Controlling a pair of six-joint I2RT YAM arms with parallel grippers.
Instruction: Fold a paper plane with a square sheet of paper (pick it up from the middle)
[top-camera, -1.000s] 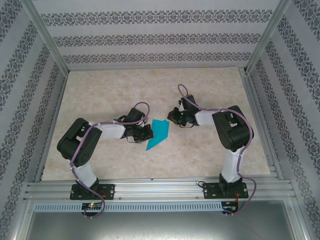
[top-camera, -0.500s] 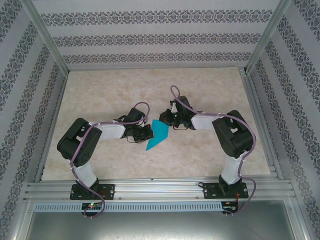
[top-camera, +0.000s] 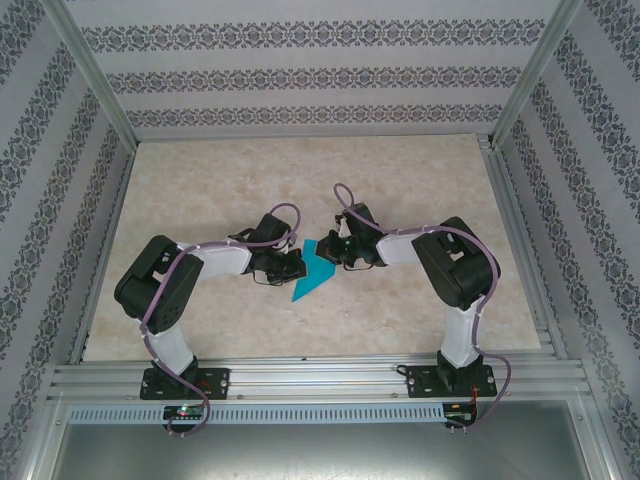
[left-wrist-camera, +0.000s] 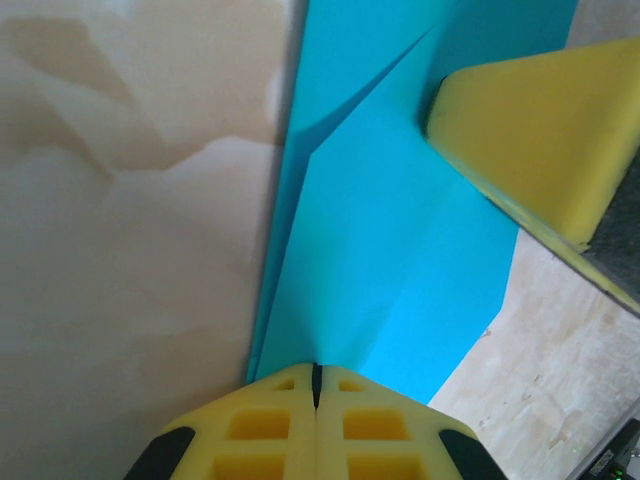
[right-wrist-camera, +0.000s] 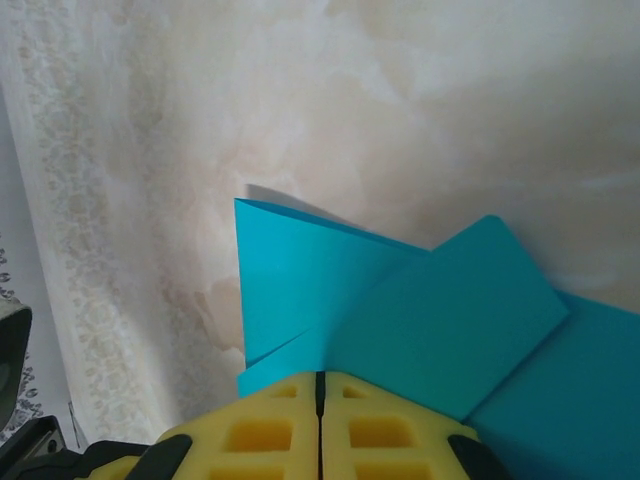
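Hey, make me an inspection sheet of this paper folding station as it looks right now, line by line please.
Surface: pale beige marbled tabletop, flat.
Job's things: turquoise paper, partly folded with layered flaps, lying flat between the arms, pointed end toward the near edge.
Clutter: nothing seen.
Grippers: left gripper and right gripper, jaws shut, tips meeting the paper from opposite sides.
Cables: purple cables loop over both wrists, off the paper.
Surroundings: patterned walls, aluminium frame.

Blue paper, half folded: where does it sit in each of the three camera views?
Top external: blue paper lies mid-table, near the picture's centre.
Left wrist: blue paper runs up the centre, bottom to top edge.
Right wrist: blue paper spreads across the lower right.
Shared landmark: beige marbled tabletop beneath it.
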